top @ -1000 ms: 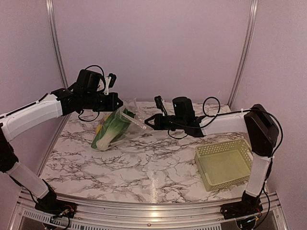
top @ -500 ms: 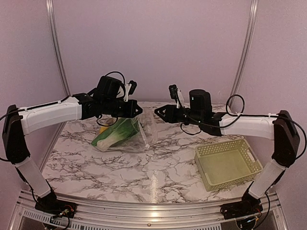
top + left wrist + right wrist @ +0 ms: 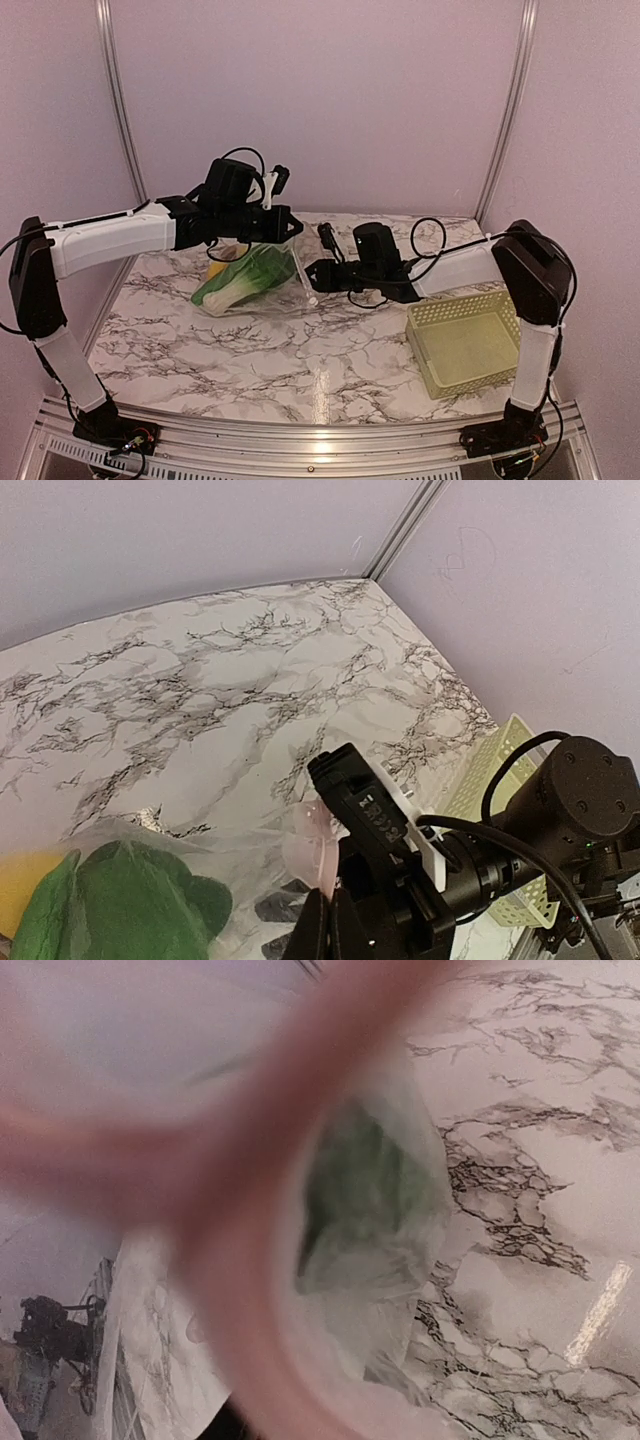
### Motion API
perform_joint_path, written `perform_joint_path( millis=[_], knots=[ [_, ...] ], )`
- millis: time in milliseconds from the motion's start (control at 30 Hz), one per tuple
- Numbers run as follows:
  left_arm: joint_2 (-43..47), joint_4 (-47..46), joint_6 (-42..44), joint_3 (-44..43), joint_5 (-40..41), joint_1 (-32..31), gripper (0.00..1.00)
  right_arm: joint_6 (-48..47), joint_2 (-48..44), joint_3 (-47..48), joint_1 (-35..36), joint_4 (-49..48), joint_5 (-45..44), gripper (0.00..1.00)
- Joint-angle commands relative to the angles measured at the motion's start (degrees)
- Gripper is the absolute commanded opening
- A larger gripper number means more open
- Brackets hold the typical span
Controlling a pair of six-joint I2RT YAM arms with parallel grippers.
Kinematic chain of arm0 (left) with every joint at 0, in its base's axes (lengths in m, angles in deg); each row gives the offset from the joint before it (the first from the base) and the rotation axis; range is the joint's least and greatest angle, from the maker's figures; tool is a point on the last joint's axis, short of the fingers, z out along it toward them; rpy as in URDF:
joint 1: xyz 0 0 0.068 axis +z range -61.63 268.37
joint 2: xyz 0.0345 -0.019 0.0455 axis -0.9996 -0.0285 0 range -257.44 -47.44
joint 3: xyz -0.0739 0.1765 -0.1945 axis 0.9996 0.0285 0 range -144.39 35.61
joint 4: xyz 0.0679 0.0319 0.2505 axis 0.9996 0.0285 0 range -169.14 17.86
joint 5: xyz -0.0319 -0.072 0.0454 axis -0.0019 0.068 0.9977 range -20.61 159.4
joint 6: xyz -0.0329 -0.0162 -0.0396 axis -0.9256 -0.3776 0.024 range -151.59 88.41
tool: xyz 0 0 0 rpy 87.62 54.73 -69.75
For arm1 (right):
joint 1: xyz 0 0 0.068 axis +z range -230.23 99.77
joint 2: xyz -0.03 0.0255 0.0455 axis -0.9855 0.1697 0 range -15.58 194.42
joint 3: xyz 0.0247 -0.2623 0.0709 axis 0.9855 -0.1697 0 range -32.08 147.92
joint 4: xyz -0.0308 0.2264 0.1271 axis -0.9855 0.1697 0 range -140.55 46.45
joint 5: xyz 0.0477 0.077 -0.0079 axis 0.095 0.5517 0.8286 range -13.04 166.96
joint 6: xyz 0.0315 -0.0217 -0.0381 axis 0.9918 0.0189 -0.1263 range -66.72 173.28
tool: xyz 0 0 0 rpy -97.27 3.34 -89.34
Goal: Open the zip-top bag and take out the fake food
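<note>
Bag gripped; nothing out yet
Left hand (image 3: pixel 288 228) clamped on zip-top bag (image 3: pixel 292 290); right hand (image 3: pixel 311 273) grip unclear; fake food (image 3: pixel 245 280) inside.

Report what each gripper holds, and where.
Left gripper holds the zip-top bag by its upper edge. Right gripper meets the bag's side edge; hold cannot be told.

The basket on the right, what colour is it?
Pale yellow-green, lattice-walled; the basket shows best in the top external view.

Clear zip-top bag (image 3: pixel 292 290); green-white bok choy (image 3: pixel 245 281); grey-veined white table (image 3: pixel 250 352); yellow-green basket (image 3: pixel 460 308)
</note>
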Motion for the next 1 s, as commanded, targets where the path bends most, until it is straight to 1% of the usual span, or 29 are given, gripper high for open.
perform_joint_path(
  millis=[0, 67, 133, 200, 267, 300, 333, 467, 633, 700, 800, 833, 867, 967],
  knots=[
    [0.47, -4.78, -0.45, 1.58, -2.52, -0.3, 0.0, 4.25, 3.39, 5.38, 0.63, -5.36, 2.8, 0.34],
    [0.63, -5.12, -0.41, 2.34, -3.38, -0.3, 0.0, 5.29, 4.4, 6.3, 0.75, -5.79, 1.93, 0.39],
    [0.91, -7.75, -0.45, 3.01, -4.71, -0.34, 0.0, 6.18, 5.42, 7.22, 0.77, -5.92, 1.12, 0.43],
    [0.91, -8.61, -0.49, 3.35, -5.08, -0.43, 0.0, 7.32, 6.44, 8.25, 0.69, -6.01, 0.7, 0.5],
    [0.76, -8.88, -0.26, 3.35, -5.51, -0.47, 0.0, 8.5, 7.45, 9.05, 0.78, -6.79, 0.66, 0.6],
    [0.66, -8.93, -0.15, 3.32, -5.59, -0.55, 0.0, 9.11, 7.97, 9.34, 0.77, -7.16, 0.67, 0.7],
    [0.58, -8.99, -0.04, 3.32, -5.66, -0.61, 0.0, 9.64, 8.42, 9.96, 0.81, -7.32, 0.55, 0.75],
    [0.41, -9.34, 0.5, 3.34, -6.62, -0.93, 0.0, 11.62, 10.62, 12.0, 0.78, -6.76, -0.84, 0.79],
    [-0.21, -9.36, 0.7, 3.22, -6.88, -1.17, 0.0, 13.4, 12.23, 13.83, 0.83, -3.53, -4.63, 0.8],
    [-0.29, -9.05, 1.11, 3.22, -5.95, -1.34, 0.0, 13.6, 12.05, 14.54, 0.95, -0.21, -6.13, 0.8],
    [-0.24, -9.19, 1.66, 3.74, -5.21, -1.46, 0.0, 15.24, 9.92, 11.78, 1.25, -0.05, -7.64, 0.81],
    [-0.3, -9.32, 1.87, 3.92, -4.95, -1.66, 0.0, 15.7, 9.14, 10.71, 1.41, -0.26, -8.02, 0.95],
    [-0.5, -9.34, 2.16, 4.03, -4.6, -1.78, 0.0, 16.09, 8.64, 9.96, 1.54, -0.49, -7.93, 0.98],
    [-1.31, -9.69, 2.78, 3.87, -4.94, -2.32, 0.0, 16.46, 9.22, 10.29, 1.81, -1.31, -6.47, 0.99]
  ],
)
